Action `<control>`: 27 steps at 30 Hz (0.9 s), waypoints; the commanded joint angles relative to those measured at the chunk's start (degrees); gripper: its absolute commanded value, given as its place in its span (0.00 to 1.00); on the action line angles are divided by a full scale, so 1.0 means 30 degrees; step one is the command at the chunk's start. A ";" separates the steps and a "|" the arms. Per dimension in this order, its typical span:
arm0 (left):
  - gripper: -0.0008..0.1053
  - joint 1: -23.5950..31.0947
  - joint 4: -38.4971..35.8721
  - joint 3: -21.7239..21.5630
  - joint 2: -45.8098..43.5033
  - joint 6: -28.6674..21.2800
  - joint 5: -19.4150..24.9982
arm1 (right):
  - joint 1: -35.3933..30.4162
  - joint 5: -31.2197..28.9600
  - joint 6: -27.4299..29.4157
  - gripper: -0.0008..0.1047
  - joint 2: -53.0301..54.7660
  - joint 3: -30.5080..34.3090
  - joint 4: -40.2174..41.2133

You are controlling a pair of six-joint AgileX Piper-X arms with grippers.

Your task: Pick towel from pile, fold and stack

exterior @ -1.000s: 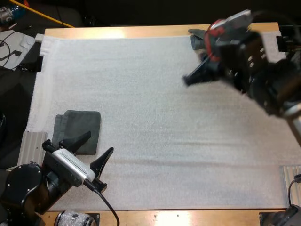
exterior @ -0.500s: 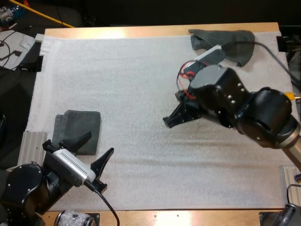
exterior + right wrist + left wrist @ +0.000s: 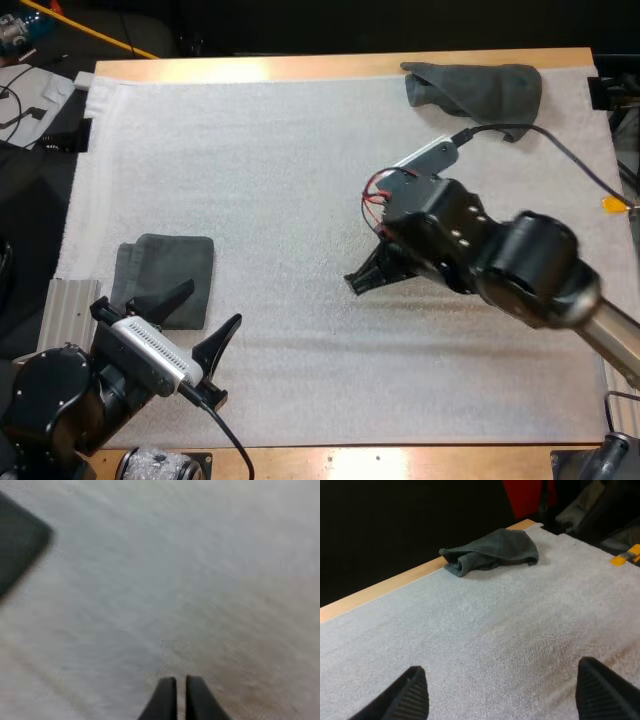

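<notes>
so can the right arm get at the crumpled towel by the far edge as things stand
Probably yes: the crumpled towel lies alone on bare mat, though the right gripper is shut and points away from it.

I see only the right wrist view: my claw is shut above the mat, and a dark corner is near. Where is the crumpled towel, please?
Observer: The crumpled towel lies at the far right corner of the mat, apart from the right claw.
Operator: And that dark corner?
Observer: It is the folded towel, at the mat's near left side.
Operator: What does the left claw do?
Observer: The left claw is open and empty, by the folded towel's near edge.
</notes>
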State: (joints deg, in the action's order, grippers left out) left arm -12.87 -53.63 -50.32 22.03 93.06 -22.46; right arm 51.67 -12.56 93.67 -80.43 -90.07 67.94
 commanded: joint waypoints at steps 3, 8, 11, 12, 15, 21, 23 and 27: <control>0.57 -0.0112 0.0038 -0.0075 -0.0046 0.0151 -0.0103 | 0.0197 -0.0189 0.0096 0.03 0.0769 -0.0515 0.0329; 0.57 -0.0126 -0.0021 -0.0096 -0.0038 0.0161 -0.0054 | -0.1013 0.0220 0.0428 0.38 0.0363 -0.0369 -0.0397; 0.57 -0.0107 -0.0072 -0.0082 -0.0065 0.0183 -0.0007 | -0.2120 0.1074 0.0721 0.51 -0.0023 -0.0096 -0.1396; 0.57 -0.0084 -0.0038 -0.0115 -0.0053 0.0181 0.0004 | -0.2487 0.1443 0.0833 0.53 -0.0151 0.0013 -0.1712; 0.57 -0.0070 -0.0059 -0.0123 -0.0095 0.0173 0.0034 | -0.3911 0.2492 0.1114 0.53 -0.0677 0.0504 -0.2499; 0.56 -0.0072 0.0057 -0.0115 -0.0015 0.0218 -0.0057 | -0.5295 0.2831 0.1121 0.53 -0.0845 0.1298 -0.3009; 0.56 -0.0074 0.0074 -0.0120 0.0000 0.0240 -0.0050 | -0.5714 0.2848 0.1079 0.53 -0.0780 0.1768 -0.3177; 0.56 -0.0081 0.0056 -0.0132 -0.0009 0.0241 -0.0037 | -0.6460 0.2608 0.1014 0.53 -0.0148 0.2760 -0.3353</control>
State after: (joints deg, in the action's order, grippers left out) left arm -12.87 -53.77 -50.32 22.03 93.06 -22.46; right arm 34.28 -4.10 96.71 -82.79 -83.66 58.45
